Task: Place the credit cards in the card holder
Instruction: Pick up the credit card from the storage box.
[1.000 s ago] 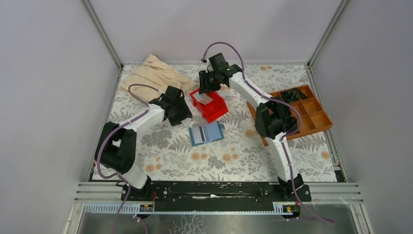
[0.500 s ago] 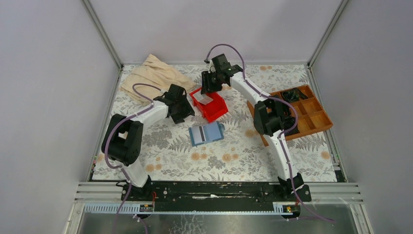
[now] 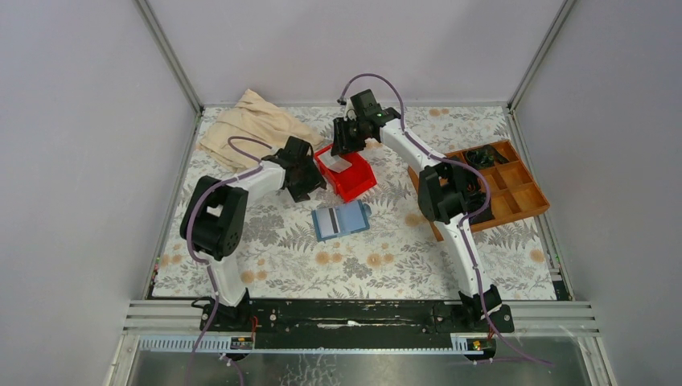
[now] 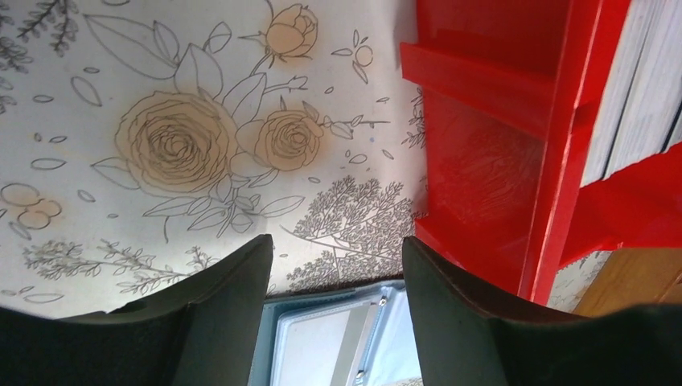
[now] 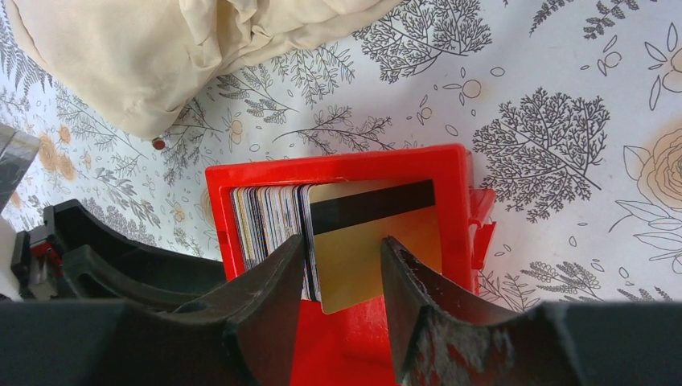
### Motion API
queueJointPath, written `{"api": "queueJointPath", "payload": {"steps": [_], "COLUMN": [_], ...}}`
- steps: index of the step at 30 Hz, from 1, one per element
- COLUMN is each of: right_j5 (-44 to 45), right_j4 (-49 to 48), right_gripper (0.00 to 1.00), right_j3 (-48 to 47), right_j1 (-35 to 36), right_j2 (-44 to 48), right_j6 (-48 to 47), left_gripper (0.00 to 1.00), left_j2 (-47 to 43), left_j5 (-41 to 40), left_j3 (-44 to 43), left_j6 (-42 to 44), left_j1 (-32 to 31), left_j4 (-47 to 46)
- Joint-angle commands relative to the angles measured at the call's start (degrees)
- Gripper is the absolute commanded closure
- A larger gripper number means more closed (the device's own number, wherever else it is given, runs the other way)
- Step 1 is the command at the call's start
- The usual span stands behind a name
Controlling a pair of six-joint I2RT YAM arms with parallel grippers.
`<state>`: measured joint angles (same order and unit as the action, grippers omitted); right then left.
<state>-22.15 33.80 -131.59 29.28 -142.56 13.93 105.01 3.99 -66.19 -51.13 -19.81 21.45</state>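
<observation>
Obs., standing at the near edge. The card holder [image 3: 342, 219] lies open on the floral surface [image 3: 378, 261], mid-field. A pale panel with a dark stripe shows on its left half, and I cannot tell whether that is a seated card or only a slot.

The red bin [image 3: 359, 185] sits just beyond it, at about 12 o'clock. A pack of credit cards [image 5: 269, 215] stands on edge inside, with one gold card [image 5: 414, 237], black stripe up, leaning across the pack.

Right claw [image 5: 342, 241]: poised over the bin, fingers parted a moderate way to either side of the gold card. Nothing is gripped, and contact with the card is not evident.

Left claw [image 4: 336, 245]: low at the bin's 9 o'clock side, parted wide and empty. The open holder shows just below its fingers.

Elsewhere there is a beige cloth [image 3: 257, 121] at 11 o'clock and a wooden compartment tray [image 3: 527, 197] at 3 o'clock.

Progress: early. Nearly the whole pack is in the bin. The step in hand appears to be picking the gold card. Closing on it, lifting, carrying and slotting all remain, and then the same for the rest.
</observation>
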Motion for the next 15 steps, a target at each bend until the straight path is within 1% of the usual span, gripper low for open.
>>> {"api": "queueJointPath", "payload": {"steps": [1,8,15], "right_j5": [-2.1,-2.13,-1.93], "right_j4": [-0.57,-0.57,0.02], "right_gripper": [0.55,0.59,0.61], "right_j3": [-1.54,-1.39,-2.02], "right_j1": [0.12,0.58,1.02], "right_j2": [0.05,1.28,2.32], "right_j6": [0.79,1.33,1.53], "left_gripper": [0.33,0.34,0.34], "left_j2": [2.18,5.67,6.91], "left_j5": [1.06,1.28,1.94], "left_j3": [-2.77,-6.02,-7.44], "left_j6": [-1.02,-1.59,-1.72], "left_j1": [0.53,0.8,1.46], "left_j4": [-2.73,-2.38,-2.28]}}
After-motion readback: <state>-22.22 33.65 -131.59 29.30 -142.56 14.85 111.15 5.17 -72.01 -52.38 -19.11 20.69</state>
